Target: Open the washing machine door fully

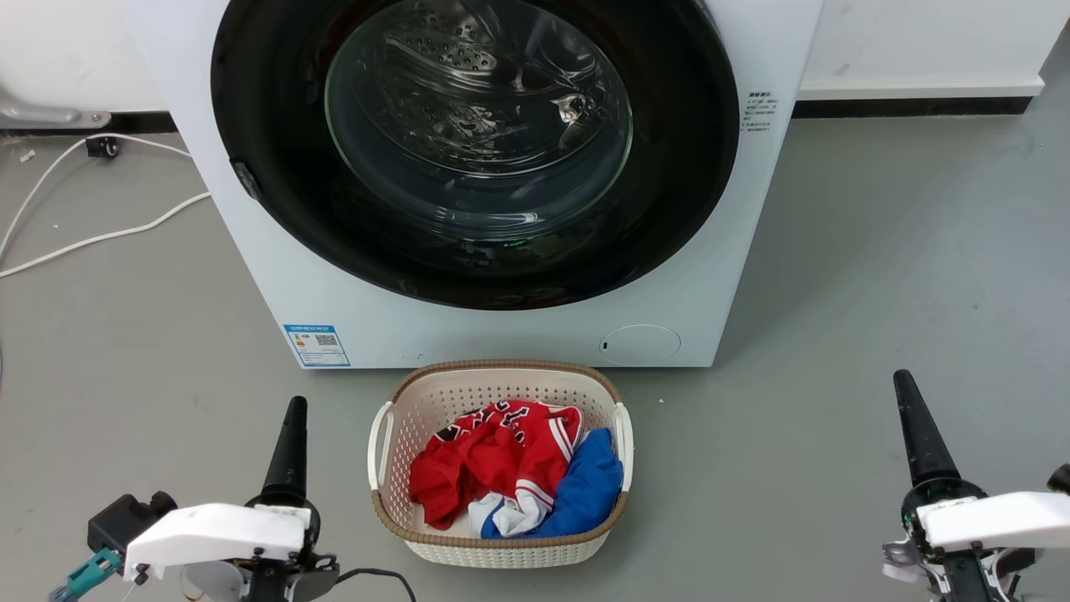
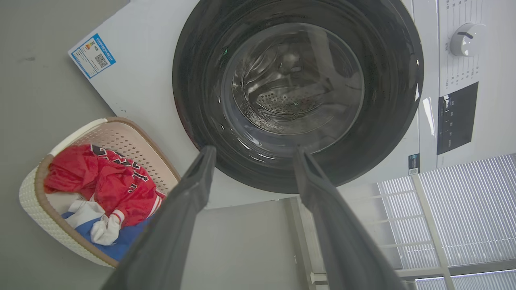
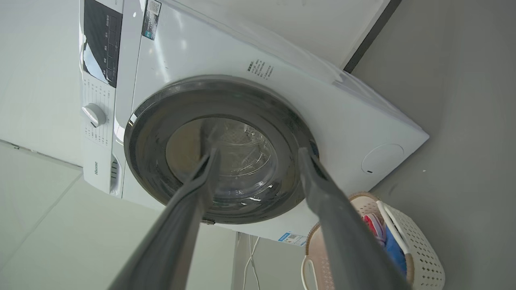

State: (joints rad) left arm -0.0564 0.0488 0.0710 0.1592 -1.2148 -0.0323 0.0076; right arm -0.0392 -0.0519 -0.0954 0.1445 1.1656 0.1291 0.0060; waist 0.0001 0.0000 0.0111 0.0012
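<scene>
Door point(image 1: 685, 167) first: the glossy black disc with its clear glass bowl lies flat against the front of the washer point(image 1: 251, 276), spanning nearly its whole width, and through the glass you see the perforated steel drum point(image 1: 451, 58). The head view gives you the floor layout: the basket point(image 1: 501, 368) stands just before the washer, below the door, holding a red jersey point(image 1: 493, 456) and a blue garment point(image 1: 589, 489); the round flap point(image 1: 639, 343) sits low on the front, and a white cable point(image 1: 84, 238) trails over the floor point(image 1: 878, 293) at the left. There your left gripper point(image 2: 254, 151) and right gripper point(image 3: 258, 151) sit low on either side of the basket, well apart from the washer, fingers pointing towards it. The wrist views show you both sets of fingers: each pair is spread wide and holds nothing, with the door seen between them. The left wrist view adds the dial point(image 2: 463, 38), the dark display panel point(image 2: 455, 119) and slatted blinds point(image 2: 463, 209) beside the washer. The right wrist view gives you the brand name point(image 3: 96, 168), which reads Hisense. A blue label point(image 1: 316, 344) with a QR code sits at the front's lower corner; its text, the small print point(image 1: 759, 113) higher up and the jersey's lettering are too small to read.
</scene>
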